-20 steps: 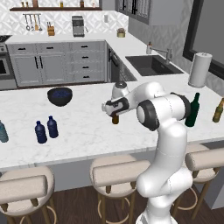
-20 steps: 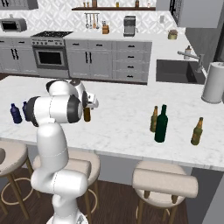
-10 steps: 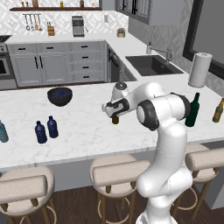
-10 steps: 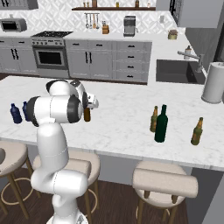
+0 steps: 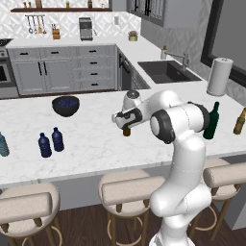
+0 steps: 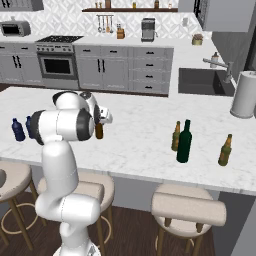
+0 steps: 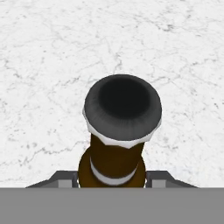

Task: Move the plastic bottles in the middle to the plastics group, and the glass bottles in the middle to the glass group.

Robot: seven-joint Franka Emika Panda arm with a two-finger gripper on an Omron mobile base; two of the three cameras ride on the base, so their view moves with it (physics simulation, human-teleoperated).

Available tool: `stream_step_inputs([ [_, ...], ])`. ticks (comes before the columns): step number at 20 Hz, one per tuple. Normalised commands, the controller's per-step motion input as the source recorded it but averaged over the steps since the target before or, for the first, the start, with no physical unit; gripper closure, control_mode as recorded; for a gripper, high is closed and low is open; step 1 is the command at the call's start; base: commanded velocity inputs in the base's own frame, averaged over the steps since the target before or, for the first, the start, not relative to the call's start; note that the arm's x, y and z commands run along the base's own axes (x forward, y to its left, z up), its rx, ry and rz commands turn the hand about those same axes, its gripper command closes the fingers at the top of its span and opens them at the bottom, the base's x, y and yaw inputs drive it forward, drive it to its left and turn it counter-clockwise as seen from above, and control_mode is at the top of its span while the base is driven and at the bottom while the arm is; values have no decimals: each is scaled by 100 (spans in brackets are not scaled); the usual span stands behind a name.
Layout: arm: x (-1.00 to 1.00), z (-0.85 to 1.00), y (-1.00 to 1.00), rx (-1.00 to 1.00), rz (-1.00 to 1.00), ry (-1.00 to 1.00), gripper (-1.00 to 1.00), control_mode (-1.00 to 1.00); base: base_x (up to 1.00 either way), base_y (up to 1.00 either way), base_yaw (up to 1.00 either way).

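My gripper point(image 5: 126, 123) reaches down over a brown long-necked glass bottle point(image 5: 127, 131) in the middle of the marble counter and is shut on it. The hand view looks down on its dark cap point(image 7: 122, 107), with a fingertip against each side of its body. The bottle stands upright on the counter point(image 6: 140, 142). A tall dark green bottle point(image 6: 184, 142) stands at the right beside an olive bottle point(image 6: 176, 136) and an amber one point(image 6: 225, 150). Two dark blue plastic bottles point(image 5: 44, 145) point(image 5: 57, 139) stand at the left near a pale teal bottle point(image 5: 2, 144).
A dark blue bowl point(image 5: 66, 105) sits behind the blue bottles. A white paper-towel roll point(image 5: 218, 77) stands at the far right near the sink point(image 5: 166, 71). Stools point(image 5: 127, 190) line the counter's front edge.
The fingers have closed in onto the brown bottle. The arm and the other bottles have stayed where they were.
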Motion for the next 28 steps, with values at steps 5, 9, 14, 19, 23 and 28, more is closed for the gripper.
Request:
stream_step_inputs([
  [5, -37, 31, -30, 0, -9, -1, 100, -100, 0, 0, 0],
  [9, -45, 37, -67, 2, -16, 0, 100, -100, 0, 0, 0],
  [14, -45, 26, -90, 4, -17, 0, 100, -100, 0, 0, 0],
  [19, -53, 19, -89, 5, -19, 0, 100, -100, 0, 0, 0],
  [23, -40, 9, -86, 0, -22, 0, 100, -100, 0, 0, 0],
  [28, -14, 0, -81, 0, -24, 0, 100, -100, 0, 0, 0],
])
